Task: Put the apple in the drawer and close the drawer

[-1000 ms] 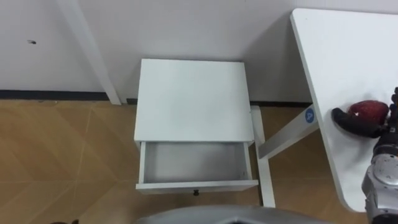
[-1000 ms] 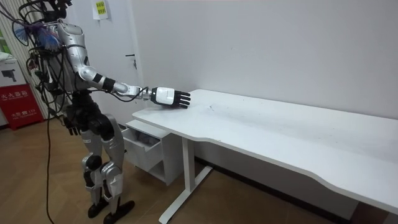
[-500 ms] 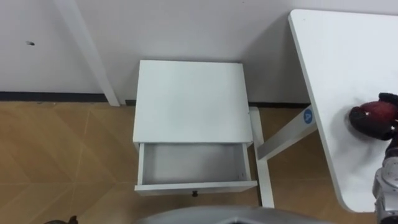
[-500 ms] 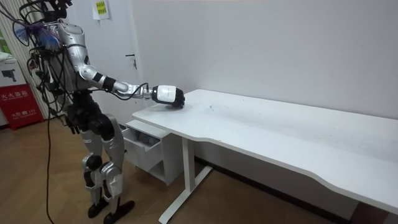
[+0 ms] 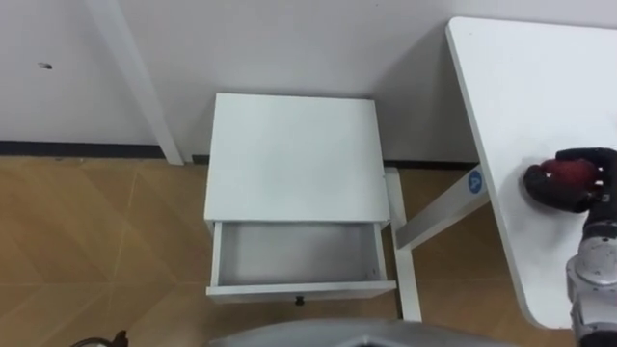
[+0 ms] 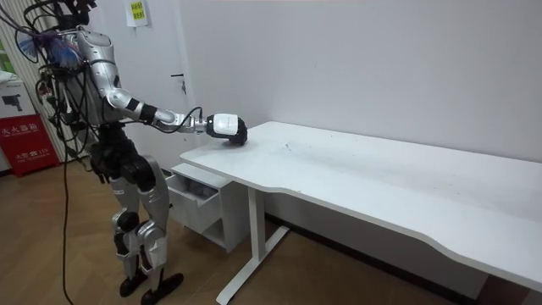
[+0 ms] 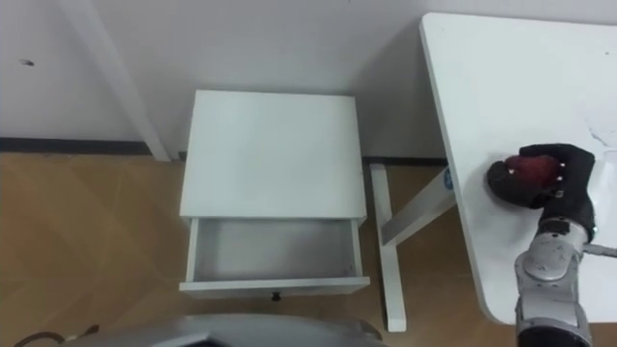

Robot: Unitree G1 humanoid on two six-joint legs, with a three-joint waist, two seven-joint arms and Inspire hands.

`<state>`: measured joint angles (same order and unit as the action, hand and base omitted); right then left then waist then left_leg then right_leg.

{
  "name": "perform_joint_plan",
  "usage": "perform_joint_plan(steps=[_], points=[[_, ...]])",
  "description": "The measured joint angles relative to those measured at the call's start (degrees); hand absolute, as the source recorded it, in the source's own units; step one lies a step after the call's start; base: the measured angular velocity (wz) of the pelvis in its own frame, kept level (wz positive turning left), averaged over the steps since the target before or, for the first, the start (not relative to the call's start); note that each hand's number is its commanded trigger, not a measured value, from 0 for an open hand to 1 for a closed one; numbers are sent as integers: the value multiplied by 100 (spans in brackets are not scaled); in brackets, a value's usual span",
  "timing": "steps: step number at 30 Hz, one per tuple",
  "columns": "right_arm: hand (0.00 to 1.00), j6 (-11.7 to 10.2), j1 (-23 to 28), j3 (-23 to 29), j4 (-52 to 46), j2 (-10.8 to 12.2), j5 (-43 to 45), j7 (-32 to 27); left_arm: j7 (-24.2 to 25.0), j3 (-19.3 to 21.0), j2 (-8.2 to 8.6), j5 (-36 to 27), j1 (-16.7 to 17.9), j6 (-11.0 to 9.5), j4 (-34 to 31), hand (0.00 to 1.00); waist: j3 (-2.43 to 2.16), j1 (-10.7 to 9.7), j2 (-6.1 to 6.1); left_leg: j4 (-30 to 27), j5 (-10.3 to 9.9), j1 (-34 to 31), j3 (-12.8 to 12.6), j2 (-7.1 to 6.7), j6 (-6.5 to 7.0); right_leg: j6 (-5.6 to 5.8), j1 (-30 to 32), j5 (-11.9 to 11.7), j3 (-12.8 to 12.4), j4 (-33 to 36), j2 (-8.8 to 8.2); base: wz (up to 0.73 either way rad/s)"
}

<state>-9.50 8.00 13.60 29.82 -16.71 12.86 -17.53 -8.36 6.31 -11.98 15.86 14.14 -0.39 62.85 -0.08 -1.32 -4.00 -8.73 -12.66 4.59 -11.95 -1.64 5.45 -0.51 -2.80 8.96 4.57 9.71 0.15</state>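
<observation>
A dark red apple (image 5: 567, 175) (image 7: 525, 169) is over the near left part of the white table (image 5: 540, 77), with my right hand (image 5: 578, 183) (image 7: 551, 178) curled round it from the side. In the room view the right hand (image 6: 227, 127) reaches out over the table's end. Left of the table stands a small white cabinet (image 5: 294, 159) whose top drawer (image 5: 299, 255) is pulled out toward me and is empty. My left hand (image 6: 100, 169) hangs by my side in the room view.
The table leg (image 5: 434, 217) stands between the cabinet and the table top. A white wall runs behind both. Wood floor (image 5: 96, 241) lies open left of the cabinet. A red box (image 6: 25, 140) stands at the room view's left.
My right hand has gone from open beside the apple to curled round it, and it has shifted a little to the left along the table.
</observation>
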Motion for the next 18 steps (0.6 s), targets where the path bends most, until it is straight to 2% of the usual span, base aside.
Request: perform_joint_plan(steps=[2, 4, 6, 7, 9, 11, 13, 18], points=[[100, 98, 4, -264, -338, 19, 132, 58, -1, -94, 2, 7, -30, -5, 11, 0, 15, 27, 30, 6, 0, -19, -13, 0, -1, 0, 50, 0, 7, 2, 2, -8], [100, 103, 7, -594, -706, 46, 202, 218, -1, -133, 1, 9, -35, -28, 8, 0, 11, 30, 55, -3, 5, -81, -7, 1, -8, -9, 84, -5, 14, 0, 6, -2], [100, 103, 9, -902, -1054, 70, 241, 379, 12, -298, 5, 7, -30, -23, 14, 0, 27, 69, 110, -9, 7, -84, -2, 2, -11, -11, 83, -7, 17, -6, 8, 4], [100, 89, 0, -1072, -1195, 95, 249, 456, 24, -367, 18, 6, -36, -21, 17, 0, 22, 136, 140, -7, 7, -65, 1, 2, -11, -10, 77, -7, 16, -10, 8, 3], [100, 99, -24, -1555, -1322, 103, 407, 769, 65, -514, 14, 9, -89, -20, 19, 0, 50, 342, 188, -14, 9, -53, 16, 3, -13, -10, 68, -6, 27, -14, 3, 3], [100, 102, -36, -1934, -1460, 113, 507, 1083, 124, -579, 18, 11, -106, -21, 19, 0, 60, 425, 203, -36, 9, -90, 62, 1, -13, -9, 77, -6, 59, -20, -9, 13], [100, 92, -61, -2182, -1552, 129, 553, 1360, 183, -609, 22, 43, -115, -18, 20, 0, 90, 488, 247, -43, 9, -116, 117, -5, -13, -9, 77, -6, 132, -19, -22, 20], [100, 106, -263, -2621, -1606, 194, 571, 1809, 229, -604, 29, 111, -218, 12, 171, 0, 69, 609, 231, -82, 10, -198, 294, -15, -15, -9, 12, -6, 347, -120, -40, 23]])
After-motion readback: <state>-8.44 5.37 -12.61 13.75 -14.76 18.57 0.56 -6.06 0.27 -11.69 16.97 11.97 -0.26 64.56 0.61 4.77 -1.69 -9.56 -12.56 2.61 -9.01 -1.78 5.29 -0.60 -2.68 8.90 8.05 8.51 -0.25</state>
